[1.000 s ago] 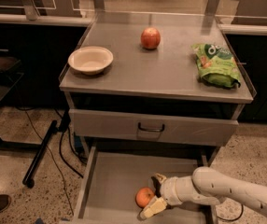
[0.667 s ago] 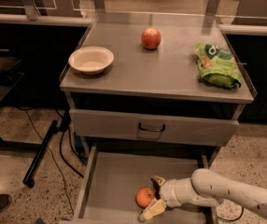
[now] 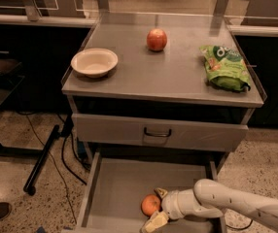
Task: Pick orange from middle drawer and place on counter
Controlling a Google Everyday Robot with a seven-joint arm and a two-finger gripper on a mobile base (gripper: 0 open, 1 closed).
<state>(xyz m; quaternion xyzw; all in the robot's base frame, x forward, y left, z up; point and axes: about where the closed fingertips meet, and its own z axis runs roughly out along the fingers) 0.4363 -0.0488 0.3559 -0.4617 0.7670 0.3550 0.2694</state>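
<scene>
Spread claw (image 3: 154, 208) low in the open drawer (image 3: 114, 188), a finger either side of the orange (image 3: 149, 204) on its floor, desk (image 3: 178, 79) above carrying apple (image 3: 157, 39), bowl (image 3: 94, 62), green bag (image 3: 225, 67).

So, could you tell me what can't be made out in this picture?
Camera view:
- Front of the middle drawer, cut off by the bottom edge.
- Right side of the orange, hidden by the gripper beside it in the drawer; contact unclear.
- Base of the arm, past the right edge.

Gripper (image 3: 154, 208) low in the middle drawer (image 3: 114, 188) (pulled out), fingers (image 3: 154, 222) spread either side of the orange (image 3: 149, 204), perhaps touching
</scene>
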